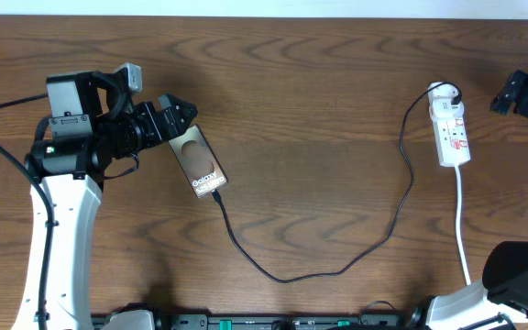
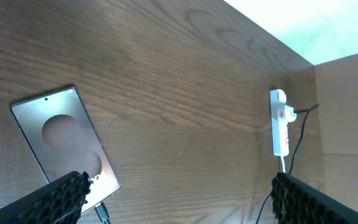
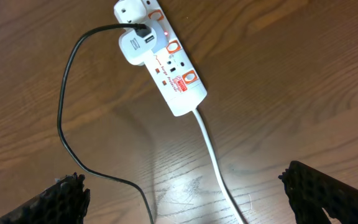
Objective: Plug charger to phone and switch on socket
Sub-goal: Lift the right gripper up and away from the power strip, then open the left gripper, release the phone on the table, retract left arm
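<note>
left gripper [image 2: 180, 182], jaws wide, sits at one end of phone [image 2: 61, 137]

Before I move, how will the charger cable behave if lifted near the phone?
Probably floppy: the charger cable lies in loose curves. Likely light, being thin. Its tip meets the phone, so lifting could drag that along.

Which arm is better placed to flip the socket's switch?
Right. The right gripper, open, hovers by the socket, which lies in its wrist view; the left gripper is far off, at the phone.
</note>
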You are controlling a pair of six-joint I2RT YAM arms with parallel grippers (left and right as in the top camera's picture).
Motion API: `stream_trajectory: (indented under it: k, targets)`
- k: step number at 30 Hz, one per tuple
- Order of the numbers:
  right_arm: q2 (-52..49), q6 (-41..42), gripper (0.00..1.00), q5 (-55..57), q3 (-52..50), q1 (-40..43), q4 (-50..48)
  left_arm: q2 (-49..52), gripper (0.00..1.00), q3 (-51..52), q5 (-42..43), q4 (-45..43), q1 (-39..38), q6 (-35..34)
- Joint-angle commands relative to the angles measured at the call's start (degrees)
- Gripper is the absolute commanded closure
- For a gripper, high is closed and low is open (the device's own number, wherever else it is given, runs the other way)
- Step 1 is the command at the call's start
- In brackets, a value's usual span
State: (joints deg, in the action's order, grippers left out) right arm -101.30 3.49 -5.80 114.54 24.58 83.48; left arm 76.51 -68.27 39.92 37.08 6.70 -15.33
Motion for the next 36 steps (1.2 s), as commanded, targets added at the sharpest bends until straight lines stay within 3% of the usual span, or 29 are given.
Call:
stream_trajectory:
  k: [1, 17, 19, 26, 31, 36]
  targets:
    - [-0.1, 0.7, 0.01, -0.5, -0.1, 0.3, 0.1, -0.3, 0.05, -0.3, -0.5, 0.0, 0.2, 0.5]
    - [-0.1, 0.8, 0.01, -0.5, -0.1, 0.3, 0.1, -4.1, 0.05, -0.3, -0.9, 0.6, 0.2, 0.5]
    - [-0.1, 0.7, 0.01, -0.5, -0.1, 0.3, 0.1, -6.5, 0.05, -0.3, -4.7, 1.0, 0.0, 0.5]
    - [-0.1, 0.7, 0.01, -0.5, -0.1, 0.3, 0.1, -22.1, 0.04, 6.7, -32.4, 3.0, -7.6, 0.5]
    - [-0.1, 0.7, 0.01, -0.5, -0.1, 0.3, 0.1, -36.1, 0.05, 20.2, -35.1, -9.5, -8.6, 0.5]
    - [-0.1, 0.7, 0.01, -0.5, -0.1, 0.3, 0.1, -49.0, 0.05, 36.0, -35.0, -31.1, -8.6, 0.5]
